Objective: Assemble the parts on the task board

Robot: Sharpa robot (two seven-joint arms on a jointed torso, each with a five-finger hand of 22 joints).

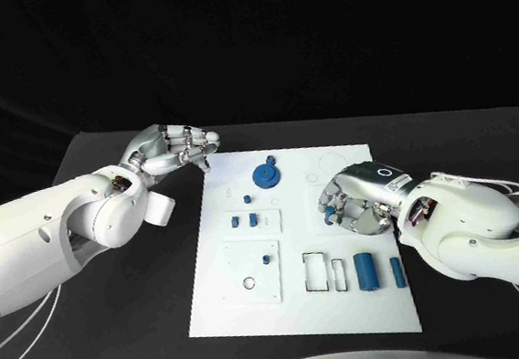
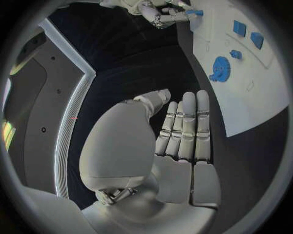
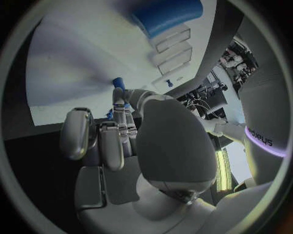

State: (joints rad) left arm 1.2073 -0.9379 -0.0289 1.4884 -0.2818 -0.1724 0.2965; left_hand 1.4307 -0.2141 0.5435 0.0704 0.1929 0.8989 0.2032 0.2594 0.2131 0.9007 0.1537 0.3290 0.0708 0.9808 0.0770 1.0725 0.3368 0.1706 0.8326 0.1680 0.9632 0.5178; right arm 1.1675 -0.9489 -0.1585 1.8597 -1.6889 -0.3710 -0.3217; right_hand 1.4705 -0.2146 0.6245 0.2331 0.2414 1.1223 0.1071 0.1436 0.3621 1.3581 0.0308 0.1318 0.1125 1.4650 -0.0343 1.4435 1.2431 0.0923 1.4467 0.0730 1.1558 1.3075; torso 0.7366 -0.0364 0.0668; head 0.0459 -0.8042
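The white task board lies mid-table with a blue gear at its far end, small blue blocks below it, and two blue cylinders near the front right. My right hand hovers over the board's right side and pinches a small blue part at its fingertips; the same part also appears in the left wrist view. My left hand hangs off the board's far left corner, fingers side by side, holding nothing.
Empty rectangular slots sit beside the cylinders, and a small ring lies on a raised square plate. Black table stretches left of the board. A blue cylinder lies near the slots.
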